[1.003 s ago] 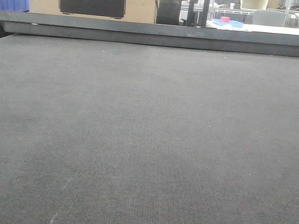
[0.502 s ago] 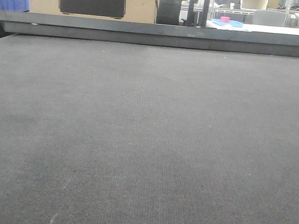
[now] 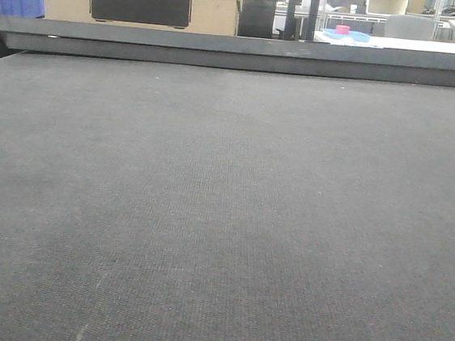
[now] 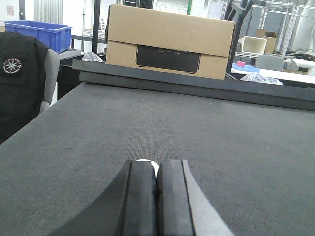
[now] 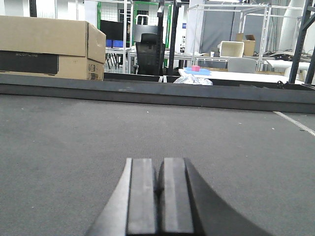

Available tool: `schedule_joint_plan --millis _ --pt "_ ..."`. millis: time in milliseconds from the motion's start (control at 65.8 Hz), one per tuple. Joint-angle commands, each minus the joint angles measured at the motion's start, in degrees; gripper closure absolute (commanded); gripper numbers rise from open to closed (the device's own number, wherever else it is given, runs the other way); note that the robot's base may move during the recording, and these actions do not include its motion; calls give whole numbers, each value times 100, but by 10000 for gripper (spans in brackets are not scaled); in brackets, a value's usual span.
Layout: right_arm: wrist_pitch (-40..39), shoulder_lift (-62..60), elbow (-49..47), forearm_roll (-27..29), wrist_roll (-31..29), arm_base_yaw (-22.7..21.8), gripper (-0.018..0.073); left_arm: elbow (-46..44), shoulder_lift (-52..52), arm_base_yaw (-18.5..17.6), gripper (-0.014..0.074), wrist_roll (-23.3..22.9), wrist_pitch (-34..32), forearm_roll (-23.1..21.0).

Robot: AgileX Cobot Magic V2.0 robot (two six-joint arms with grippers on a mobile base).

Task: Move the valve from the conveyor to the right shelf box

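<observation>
Shows bare conveyor [image 3: 222, 219], no valve in view. Holds left fingers [image 4: 140, 196] and right fingers [image 5: 142, 196] pressed together above it. Best to spread them before any reach.

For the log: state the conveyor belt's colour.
Dark grey, finely woven conveyor; clearest in the front-facing view.

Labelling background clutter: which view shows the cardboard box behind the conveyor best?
Left wrist: the cardboard box shows whole, top face and front with its dark label. The front view crops the box at the top edge; the right wrist view cuts off its left end.
</observation>
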Motion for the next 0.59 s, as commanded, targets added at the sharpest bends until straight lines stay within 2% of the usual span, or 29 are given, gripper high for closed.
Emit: schedule_joint_plan --millis 0,274,486,578 --pt "-146 -22 1 -30 14 8 727 -13 -31 -42 707 1 -112 -35" --pt "6 -22 -139 -30 14 8 727 -73 -31 -42 707 1 -148 -36" --pt "916 17 -1151 -30 14 8 727 -1114 -31 -42 707 1 954 -7" --pt "1609 332 -1623 -20 14 8 727 -1624 193 -42 707 1 1557 16"
